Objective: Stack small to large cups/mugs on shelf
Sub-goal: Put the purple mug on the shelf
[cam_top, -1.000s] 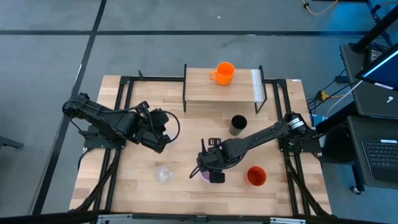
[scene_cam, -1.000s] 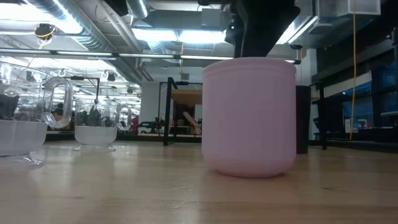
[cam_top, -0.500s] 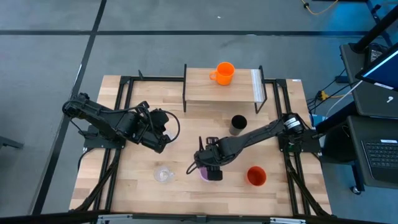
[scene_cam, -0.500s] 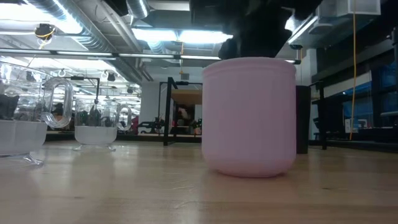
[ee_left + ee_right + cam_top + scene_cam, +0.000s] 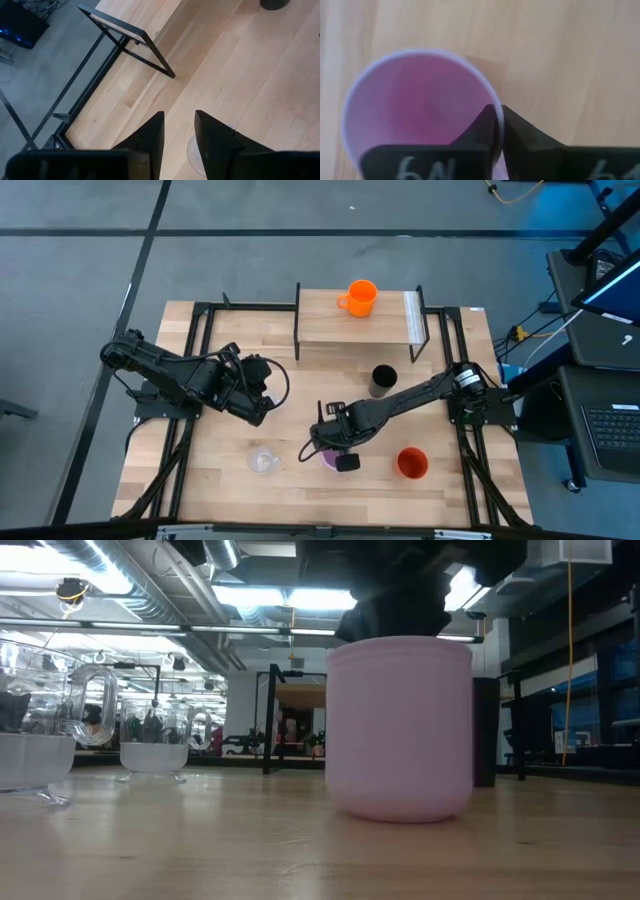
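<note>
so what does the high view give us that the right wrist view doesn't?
Only the high view shows the shelf with the orange mug on it, the black cup, the red-orange cup, a clear tumbler and the left hand. Only the right wrist view shows the right hand pinching the lilac mug by its rim. Both show that mug.

grey floor (image 5: 80, 270) around the table; ceiling lights (image 5: 270, 598) glow overhead.

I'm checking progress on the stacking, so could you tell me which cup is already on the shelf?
The orange mug alone stands on the shelf. The black cup, red-orange cup, clear tumbler and lilac mug are on the table.
</note>
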Controlling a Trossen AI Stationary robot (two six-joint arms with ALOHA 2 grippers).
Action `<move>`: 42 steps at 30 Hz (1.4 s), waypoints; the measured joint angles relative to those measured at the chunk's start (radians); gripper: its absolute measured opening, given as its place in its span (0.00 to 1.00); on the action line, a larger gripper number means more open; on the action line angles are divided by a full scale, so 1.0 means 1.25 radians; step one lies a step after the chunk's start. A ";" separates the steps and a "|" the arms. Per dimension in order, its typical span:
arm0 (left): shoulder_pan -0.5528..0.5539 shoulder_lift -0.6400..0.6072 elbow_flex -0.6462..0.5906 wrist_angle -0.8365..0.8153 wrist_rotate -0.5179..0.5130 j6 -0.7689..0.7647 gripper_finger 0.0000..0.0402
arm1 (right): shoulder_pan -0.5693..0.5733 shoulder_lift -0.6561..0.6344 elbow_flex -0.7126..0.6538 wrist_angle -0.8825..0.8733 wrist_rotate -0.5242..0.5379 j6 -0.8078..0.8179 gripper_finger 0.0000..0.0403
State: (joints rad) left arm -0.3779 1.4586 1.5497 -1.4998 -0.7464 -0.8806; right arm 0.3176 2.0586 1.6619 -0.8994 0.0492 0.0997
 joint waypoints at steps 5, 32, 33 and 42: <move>0.000 0.000 0.000 0.000 0.000 0.000 0.25 | 0.000 0.000 0.017 -0.008 -0.015 -0.128 0.03; 0.000 0.000 0.000 0.000 0.000 0.000 0.25 | 0.054 0.005 0.059 -0.004 -0.063 -0.987 0.11; 0.000 0.000 0.000 0.000 0.000 0.000 0.25 | 0.054 0.004 0.059 -0.004 -0.063 -0.987 0.12; 0.000 0.000 0.000 0.000 0.000 -0.001 0.25 | 0.064 0.004 0.059 -0.007 -0.038 -0.922 0.24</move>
State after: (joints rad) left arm -0.3779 1.4586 1.5497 -1.4994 -0.7460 -0.8818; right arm 0.3977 2.0640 1.7351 -0.9082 0.0023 -1.0527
